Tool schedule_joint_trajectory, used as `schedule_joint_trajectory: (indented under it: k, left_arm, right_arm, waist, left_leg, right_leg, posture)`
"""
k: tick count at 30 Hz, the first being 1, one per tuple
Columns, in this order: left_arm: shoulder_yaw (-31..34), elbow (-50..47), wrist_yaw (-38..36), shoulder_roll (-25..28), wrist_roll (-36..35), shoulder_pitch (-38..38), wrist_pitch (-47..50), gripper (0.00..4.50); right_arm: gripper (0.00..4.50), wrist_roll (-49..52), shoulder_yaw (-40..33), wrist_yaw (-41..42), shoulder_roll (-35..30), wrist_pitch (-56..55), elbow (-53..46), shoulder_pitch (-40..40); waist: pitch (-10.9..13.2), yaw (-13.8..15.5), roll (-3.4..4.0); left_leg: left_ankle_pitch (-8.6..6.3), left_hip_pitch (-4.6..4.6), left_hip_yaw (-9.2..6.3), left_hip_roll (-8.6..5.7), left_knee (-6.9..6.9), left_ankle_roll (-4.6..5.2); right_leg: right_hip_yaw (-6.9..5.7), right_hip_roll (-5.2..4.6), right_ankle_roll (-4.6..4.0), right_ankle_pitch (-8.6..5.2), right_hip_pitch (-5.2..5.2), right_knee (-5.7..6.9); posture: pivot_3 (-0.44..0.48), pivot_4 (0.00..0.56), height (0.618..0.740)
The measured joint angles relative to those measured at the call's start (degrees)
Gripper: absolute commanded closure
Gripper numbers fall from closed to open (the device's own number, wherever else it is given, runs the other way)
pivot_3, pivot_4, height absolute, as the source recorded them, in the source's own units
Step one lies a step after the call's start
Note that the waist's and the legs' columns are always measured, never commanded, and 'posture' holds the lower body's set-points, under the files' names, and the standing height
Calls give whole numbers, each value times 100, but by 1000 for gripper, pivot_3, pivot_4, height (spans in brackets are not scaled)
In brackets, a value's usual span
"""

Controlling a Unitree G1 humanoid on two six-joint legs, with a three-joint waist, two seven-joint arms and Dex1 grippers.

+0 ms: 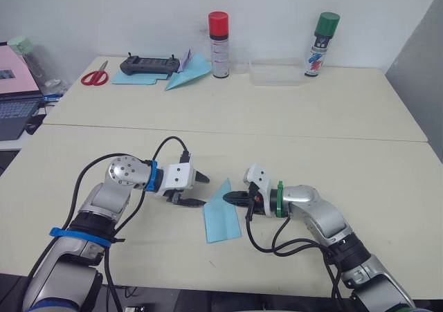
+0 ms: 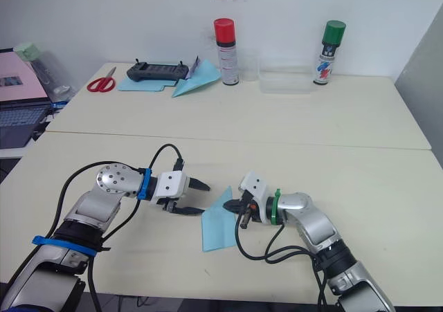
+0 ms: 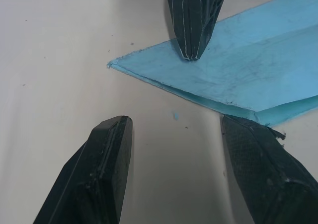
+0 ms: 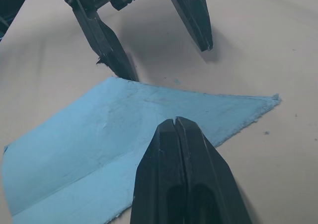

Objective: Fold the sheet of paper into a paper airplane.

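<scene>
Folded sheet of paper flat on the table, lower centre of the head views.

The right gripper, fingers pressed together with nothing between them, presses its tip on the sheet near the pointed end. The left gripper stands with fingers spread wide, one finger touching the sheet's edge. A second blue paper dart, scissors and two spray cans occupy the upper area.

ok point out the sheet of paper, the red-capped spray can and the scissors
sheet of paper [image 1: 221, 218], left eye view, middle of the folded blue layer
red-capped spray can [image 1: 219, 49], left eye view, its labelled body
scissors [image 1: 94, 77], left eye view, red handles
</scene>
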Motion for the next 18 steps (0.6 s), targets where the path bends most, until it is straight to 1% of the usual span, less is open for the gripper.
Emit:
schedule_joint_trajectory:
  k: [18]
  left_arm:
    - [-29,-99,-93,-125,13,-41,-39,1290]
  right_arm:
    - [4500,0,8,-26,-2,0,-24,19]
  waist:
    - [0,2,0]
  left_leg:
    - [0,0,0,0,0,0]
  right_leg:
    - [0,0,0,0,1,0]
  posture:
    - [0,150,740]
